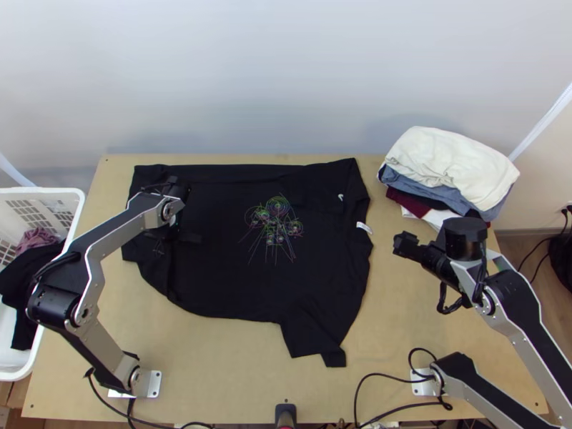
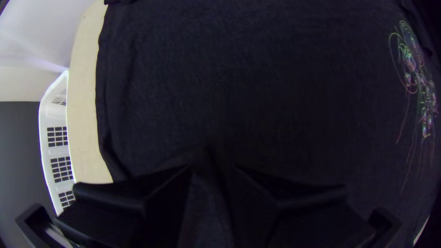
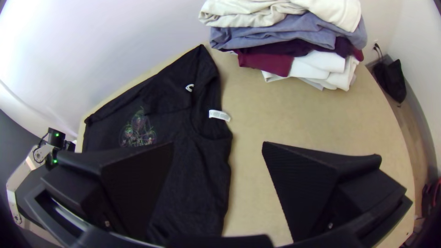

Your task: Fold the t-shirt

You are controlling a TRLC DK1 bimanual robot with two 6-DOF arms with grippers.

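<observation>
Where its near sleeve (image 1: 307, 334) lay creased toward the table's near edge, we found the t-shirt (image 1: 236, 268) otherwise spread across the table (image 1: 214, 365), and judged that pulling one side alone could skew the fold. We observed the right gripper (image 3: 218, 144) wide open, apart from the collar, but could not tell whether the left gripper (image 2: 213, 168), at the hem end, was open or closed; leftward stood the basket (image 1: 43, 191), and farther off the clothes pile (image 1: 450, 168) restricted the right arm's room.
</observation>
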